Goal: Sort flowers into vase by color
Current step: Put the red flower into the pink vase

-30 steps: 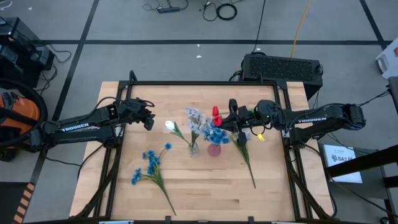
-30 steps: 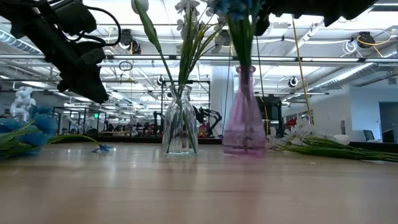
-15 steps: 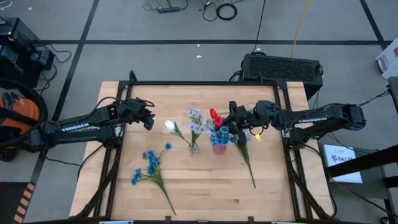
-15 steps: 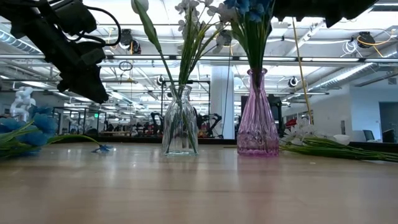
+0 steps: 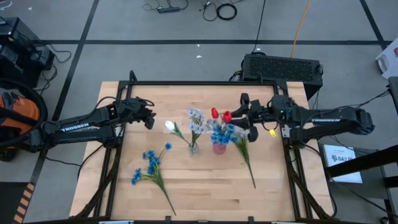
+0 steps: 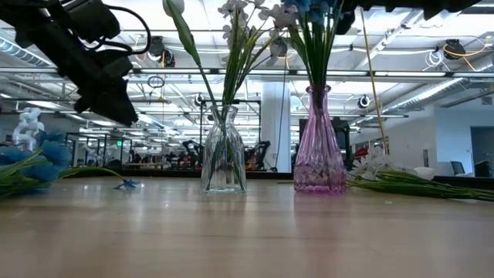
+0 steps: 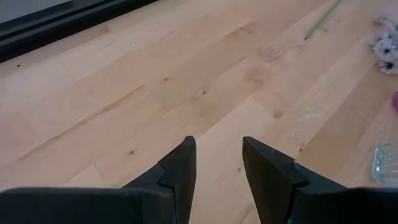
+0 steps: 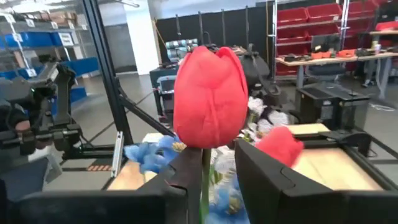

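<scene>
Two fingers of the right gripper (image 8: 208,165) stand apart around the red tulip (image 8: 209,99)'s thin stem, which looks light and springy, best pinched mid-stem.

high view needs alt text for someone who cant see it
Seen from above, the right gripper is open beside red tulips standing with blue flowers in a pink vase mid-table. Beside it, a clear vase holds pale sprays; blue flowers lie loose on the wooden table. The left gripper, open, waits at left.
</scene>
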Motion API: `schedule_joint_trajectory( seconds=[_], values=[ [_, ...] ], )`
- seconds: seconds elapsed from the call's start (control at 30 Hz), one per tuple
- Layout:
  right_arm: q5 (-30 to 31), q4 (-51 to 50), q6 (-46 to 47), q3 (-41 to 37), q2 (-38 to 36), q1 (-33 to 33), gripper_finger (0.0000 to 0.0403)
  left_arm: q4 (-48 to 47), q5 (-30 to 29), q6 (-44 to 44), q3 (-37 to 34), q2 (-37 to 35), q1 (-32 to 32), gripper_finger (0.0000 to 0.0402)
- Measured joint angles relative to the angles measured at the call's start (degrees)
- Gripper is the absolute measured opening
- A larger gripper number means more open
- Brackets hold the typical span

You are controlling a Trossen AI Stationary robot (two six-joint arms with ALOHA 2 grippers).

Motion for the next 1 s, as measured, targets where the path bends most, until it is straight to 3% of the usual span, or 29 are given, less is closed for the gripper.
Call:
schedule_joint_trajectory(
  seconds=[0.2, 0.57, 1.0],
  values=[
    [0.0, -4.6, -0.6, 0.0, -4.0, -1.0, 0.0089, 0.2, 0.0, 0.0, 0.0, 0.0, 0.0, 0.0137],
    [0.0, -4.6, -0.2, 0.1, 2.8, -1.0, 0.0089, 0.2, 0.0, 0.0, 0.0, 0.0, 0.0, 0.0137],
    [-0.1, -4.5, 2.9, 0.1, -1.2, -1.0, 0.0089, 0.1, 0.0, 0.0, 0.0, 0.0, 0.0, 0.0137]
  ],
)
